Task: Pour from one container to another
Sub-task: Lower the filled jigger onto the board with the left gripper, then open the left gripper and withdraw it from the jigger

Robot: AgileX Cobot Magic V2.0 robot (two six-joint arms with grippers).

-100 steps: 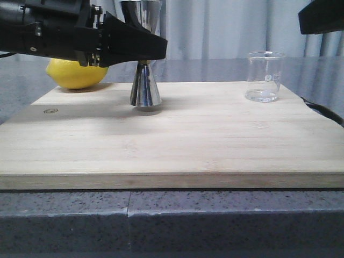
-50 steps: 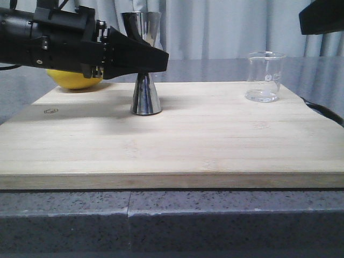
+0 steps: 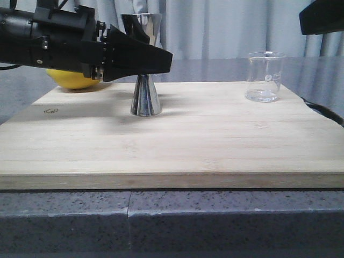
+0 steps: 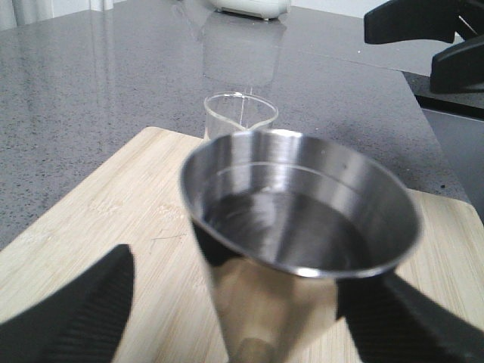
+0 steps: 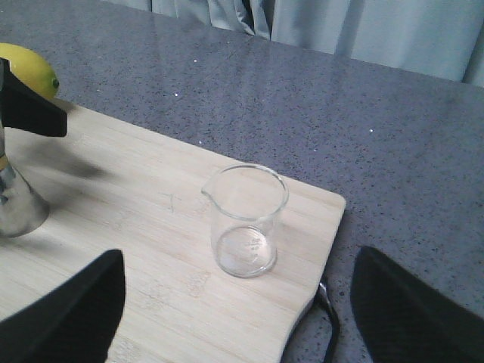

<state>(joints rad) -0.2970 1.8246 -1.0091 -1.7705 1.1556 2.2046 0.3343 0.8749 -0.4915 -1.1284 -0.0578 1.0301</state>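
The small clear glass beaker (image 3: 264, 76) stands upright near the far right corner of the wooden cutting board (image 3: 177, 145), at about two o'clock from the board's middle, and nothing touches it. In the right wrist view its pouring lip and a round base show clearly; whether any liquid lies in it cannot be told. The steel jigger (image 3: 145, 80) stands upright on the board at about ten o'clock from the middle, well apart from the beaker. The left gripper (image 3: 141, 56) sits level at the jigger's waist, its dark fingers (image 4: 76, 318) spread to either side of the metal; they are opening and do not press on the waist. In the left wrist view the jigger's upper cup looks dark inside. The right gripper (image 5: 234, 318) hangs above the beaker with its jaws wide apart, grasping nothing. A yellow lemon (image 3: 75, 79) lies behind the left arm at the board's far left edge, on the wood.
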